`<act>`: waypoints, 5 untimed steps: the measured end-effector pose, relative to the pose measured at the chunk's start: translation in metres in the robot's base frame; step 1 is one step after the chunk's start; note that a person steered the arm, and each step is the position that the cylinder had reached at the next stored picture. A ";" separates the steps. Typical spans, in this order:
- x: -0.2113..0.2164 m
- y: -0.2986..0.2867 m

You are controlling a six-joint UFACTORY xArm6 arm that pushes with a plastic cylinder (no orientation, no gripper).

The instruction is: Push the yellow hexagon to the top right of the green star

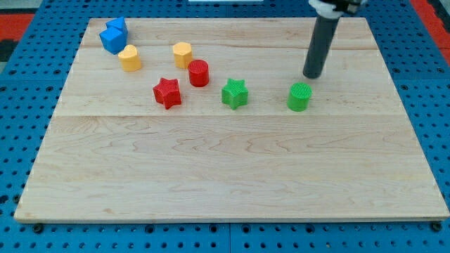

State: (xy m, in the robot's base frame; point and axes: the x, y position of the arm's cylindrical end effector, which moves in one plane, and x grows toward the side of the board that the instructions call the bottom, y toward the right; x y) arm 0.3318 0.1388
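The yellow hexagon sits on the wooden board toward the view's top left, just up-left of the red cylinder. The green star lies near the board's middle, down-right of the hexagon. My tip is at the view's right, just above the green cylinder and well right of the green star. It touches no block.
A red star lies left of the green star. A second yellow block, heart-like, sits left of the hexagon. Two blue blocks are at the board's top left corner. A blue pegboard surrounds the board.
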 end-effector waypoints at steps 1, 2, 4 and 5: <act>-0.043 -0.081; -0.082 -0.133; -0.079 -0.274; -0.081 -0.318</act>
State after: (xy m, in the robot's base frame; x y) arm 0.2508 -0.1796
